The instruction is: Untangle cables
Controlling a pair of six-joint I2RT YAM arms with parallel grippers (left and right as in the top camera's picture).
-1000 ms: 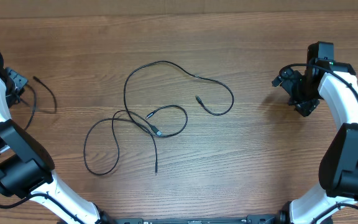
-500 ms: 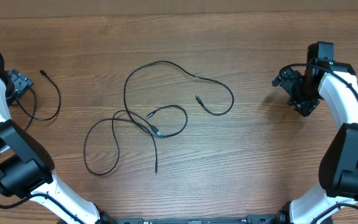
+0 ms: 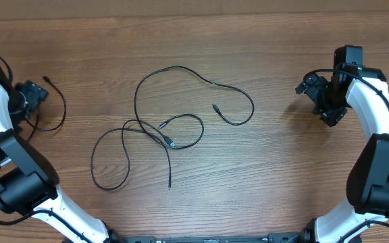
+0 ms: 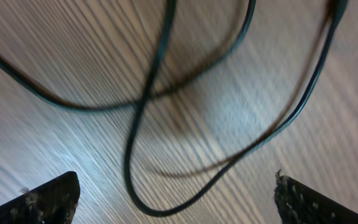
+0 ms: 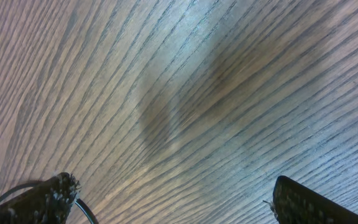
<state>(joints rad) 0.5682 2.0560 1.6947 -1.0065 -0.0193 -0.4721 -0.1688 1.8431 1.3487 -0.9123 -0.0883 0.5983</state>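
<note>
We are judging the job partly done: one thin black cable point(image 3: 64, 111) is lying apart at far left beside the left gripper point(image 3: 36, 92), jaws wide and empty, while the other cables point(image 3: 169, 142) are crossing mid-frame on the table point(image 3: 248, 182), the right gripper point(image 3: 317, 97) idling wide-open at right.
</note>
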